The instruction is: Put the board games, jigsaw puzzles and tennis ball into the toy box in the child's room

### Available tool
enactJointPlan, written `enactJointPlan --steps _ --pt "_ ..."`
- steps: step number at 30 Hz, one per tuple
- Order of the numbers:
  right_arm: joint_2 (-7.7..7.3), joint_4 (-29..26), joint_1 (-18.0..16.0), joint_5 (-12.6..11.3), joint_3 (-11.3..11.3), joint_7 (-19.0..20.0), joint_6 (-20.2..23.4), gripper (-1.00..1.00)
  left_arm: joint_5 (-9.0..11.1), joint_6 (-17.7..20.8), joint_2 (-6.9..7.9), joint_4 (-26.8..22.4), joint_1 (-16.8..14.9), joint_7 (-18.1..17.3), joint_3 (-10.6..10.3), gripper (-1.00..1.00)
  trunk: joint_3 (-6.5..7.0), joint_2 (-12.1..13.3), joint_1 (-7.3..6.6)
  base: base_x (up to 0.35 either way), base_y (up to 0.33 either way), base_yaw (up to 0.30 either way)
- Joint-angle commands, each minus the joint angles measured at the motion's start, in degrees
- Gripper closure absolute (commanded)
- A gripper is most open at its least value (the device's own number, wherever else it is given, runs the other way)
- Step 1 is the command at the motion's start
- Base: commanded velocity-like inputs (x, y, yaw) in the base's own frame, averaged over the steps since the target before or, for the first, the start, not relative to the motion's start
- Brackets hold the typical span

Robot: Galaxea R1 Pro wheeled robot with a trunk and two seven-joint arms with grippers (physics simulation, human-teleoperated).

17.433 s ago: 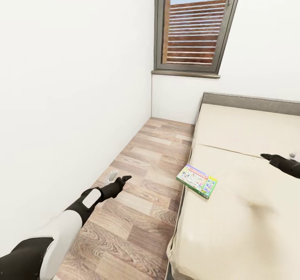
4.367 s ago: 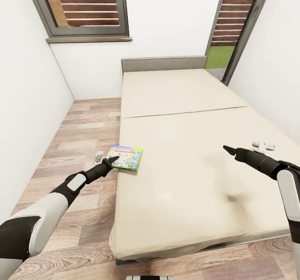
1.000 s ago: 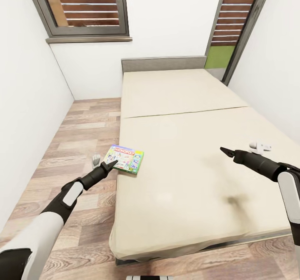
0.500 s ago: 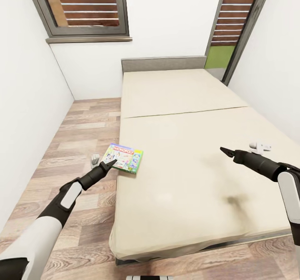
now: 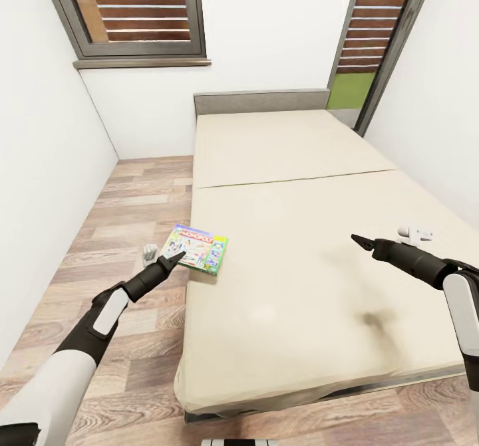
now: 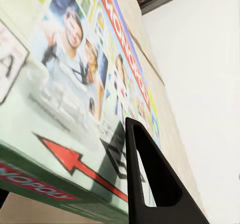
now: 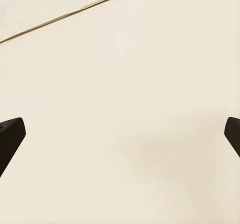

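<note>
One board game [image 5: 198,249], a green and white MONOPOLY box, lies at the left edge of the beige bed [image 5: 299,180], its near corner raised a little. My left gripper [image 5: 177,257] is shut on that corner. In the left wrist view one black finger [image 6: 150,184] rests on the board game's lid [image 6: 75,84] and the other sits under its edge. My right gripper [image 5: 356,238] hovers open over the bed's right half, its fingertips [image 7: 10,134] wide apart above bare mattress. The table, toy box, jigsaw puzzles and tennis ball are out of view.
A strip of wood-plank floor [image 5: 126,213] runs between the bed and the white left wall [image 5: 40,167]. A window [image 5: 133,7] sits to the left of the grey headboard [image 5: 261,102], and a tall glazed door [image 5: 386,40] stands at the far right corner.
My left gripper has closed on the game box's near corner, and the box has turned and tilted slightly toward the floor side. The right arm has stayed still.
</note>
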Motion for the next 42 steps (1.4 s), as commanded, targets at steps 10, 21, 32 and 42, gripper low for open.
enactJointPlan --steps 10,21,32,42 --pt "-0.09 -0.02 0.06 0.29 0.06 1.37 0.35 -1.00 0.53 8.90 0.06 -12.61 3.58 0.48 -0.03 1.00 -0.04 -0.02 -0.01 0.000 0.000 0.000" --pt "-0.52 -0.02 0.33 0.29 -0.13 6.43 3.22 -1.00 1.86 18.76 -2.49 -23.90 7.09 10.87 -0.47 1.00 -0.04 -0.02 -0.01 0.000 0.000 0.000" --pt "-1.80 -0.02 1.56 0.35 -0.32 18.21 9.92 -1.00 3.17 25.44 -4.85 -38.28 13.45 18.23 -0.69 1.00 -0.04 -0.02 -0.01 0.000 0.000 0.000" --pt "-5.27 -0.02 2.71 0.39 -0.57 25.71 9.92 -1.00 3.73 27.94 -5.33 -46.96 17.60 24.39 -0.56 1.00 0.14 0.39 -0.23 0.000 0.000 0.000"
